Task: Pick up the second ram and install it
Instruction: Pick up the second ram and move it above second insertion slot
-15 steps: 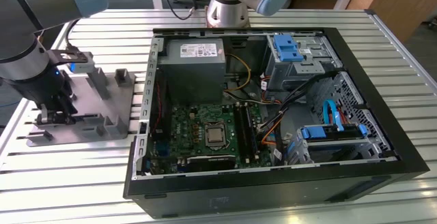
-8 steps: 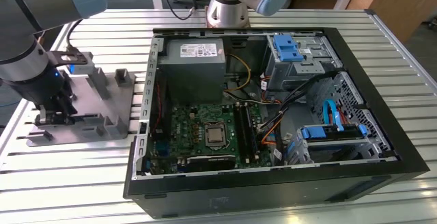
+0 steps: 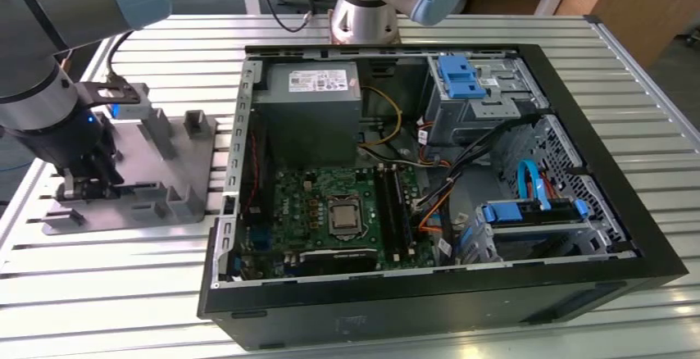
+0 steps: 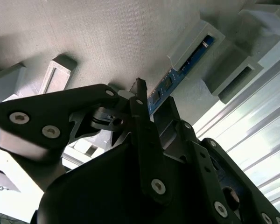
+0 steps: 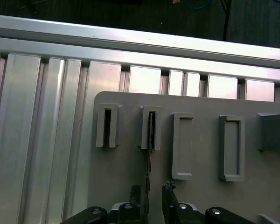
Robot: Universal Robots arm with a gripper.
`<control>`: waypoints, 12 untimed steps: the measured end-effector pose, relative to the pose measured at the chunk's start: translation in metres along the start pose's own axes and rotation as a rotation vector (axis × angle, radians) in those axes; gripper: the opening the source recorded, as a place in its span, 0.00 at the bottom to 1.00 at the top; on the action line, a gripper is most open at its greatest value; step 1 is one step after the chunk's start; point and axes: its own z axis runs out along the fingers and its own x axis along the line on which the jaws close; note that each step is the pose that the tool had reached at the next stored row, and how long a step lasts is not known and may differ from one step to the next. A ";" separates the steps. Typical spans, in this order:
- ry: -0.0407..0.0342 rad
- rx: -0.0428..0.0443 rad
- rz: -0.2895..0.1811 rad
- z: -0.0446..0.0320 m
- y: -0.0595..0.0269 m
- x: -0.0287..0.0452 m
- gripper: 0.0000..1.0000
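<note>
Item: tool (image 5: 151,188), black, two-fingered; part-open, fingers (image 5: 136,193) standing either side of the second ram with a gap showing on one side, nothing clamped; in the exterior view it hangs low over the grey plate at that view's left, under the arm (image 3: 44,88).

Item: second ram (image 5: 148,163), thin, seen edge-on in the first wrist view; stands upright on its long edge, far end seated in a raised slotted holder (image 5: 150,128), near end running between the tool's fingers; in the second wrist view its blue face with dark chips (image 4: 189,58) shows inside the same holder.

Item: fixture plate (image 5: 116,177), grey, matt, flat on the counter; carries a row of raised holders, one slotted holder (image 5: 107,127) just beside the ram's, two rectangular frames (image 5: 182,145) on the other side.

Item: counter (image 3: 110,293), ribbed aluminium slats; bears the plate and the case.

Item: computer case (image 3: 438,310), black, side open upward, near the plate toward the exterior view's right; inside, green motherboard (image 3: 295,211) with long black slots (image 3: 394,203), grey power supply (image 3: 311,105), blue drive brackets (image 3: 457,76), loose cables (image 3: 438,199).

Item: arm base (image 3: 366,15), grey, at the counter's far edge beyond the case.
</note>
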 end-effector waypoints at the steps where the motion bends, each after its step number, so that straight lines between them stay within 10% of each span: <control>1: 0.0000 0.0000 0.000 0.0000 0.0000 0.0000 0.28; 12: 0.0000 0.0000 0.001 0.0001 0.0000 0.0000 0.14</control>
